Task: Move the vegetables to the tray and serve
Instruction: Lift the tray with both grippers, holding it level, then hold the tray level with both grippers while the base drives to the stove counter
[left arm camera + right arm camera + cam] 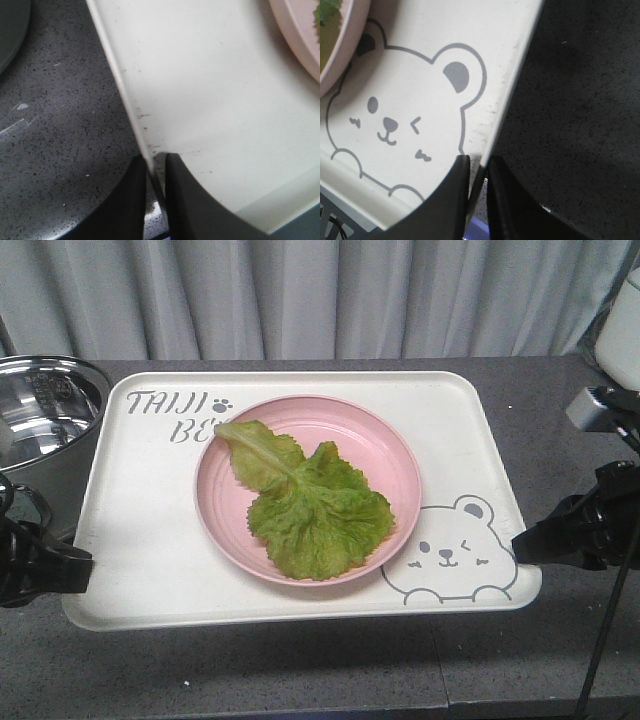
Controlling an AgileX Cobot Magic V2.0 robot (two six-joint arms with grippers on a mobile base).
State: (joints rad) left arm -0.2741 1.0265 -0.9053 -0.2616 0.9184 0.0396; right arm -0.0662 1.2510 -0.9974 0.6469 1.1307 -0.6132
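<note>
At the far left an open steel pot stands on the dark speckled counter, just beside the tray's far left corner. In front of it the left gripper meets the cream tray on its left rim, toward the near corner. The left wrist view shows its two dark fingers drawn close together, one on each side of the thin rim, so it is pinching the tray's edge. Grey lettering runs across the tray's far left part, and its second line is partly covered by the round pink plate that sits in the middle of the tray. The lettuce lies flat inside that plate and does not touch the tray's own surface. Its pale midrib points to the far left and its broad crinkled end spreads toward the near right. The winking bear is drawn at the tray's near right corner, with the plate's rim overlapping its left ear. Just right of the bear, the right gripper straddles the right rim. Its fingers are nearly pressed together with the rim caught between them, so it too is pinching the tray. A shadow lies under the tray's near edge, and the tray is raised off the counter. A grey curtain hangs behind.
</note>
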